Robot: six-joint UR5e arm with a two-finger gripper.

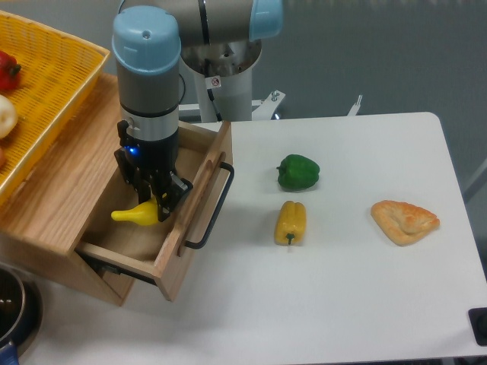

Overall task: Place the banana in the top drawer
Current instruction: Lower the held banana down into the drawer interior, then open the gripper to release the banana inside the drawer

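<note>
Gripper (157, 203) low inside the open drawer (194, 201) at left of the frame, jaws clamped on the banana (137, 215), whose yellow end pokes out to the left over the drawer floor. Whether the fruit touches the bottom, I cannot tell; the fingers hide that part.

Risks now: letting go with the banana tilted could leave an end propped on the drawer's side wall, and that would foul the drawer if it is shut. Pulling up before the jaws spread fully could drag the fruit back out. The arm's wrist sits just beside the drawer front, so a sideways drift to the right could knock the wood or the black handle (214, 210).

Room to move: straight up is free. Left is hemmed by the cabinet top and, at upper left, the basket (53, 84). Right of the handle the table (358, 304) opens out, with the green pepper (298, 172) and yellow pepper (291, 222) at centre, well apart from the drawer, and the pastry (405, 220) farther right.
</note>
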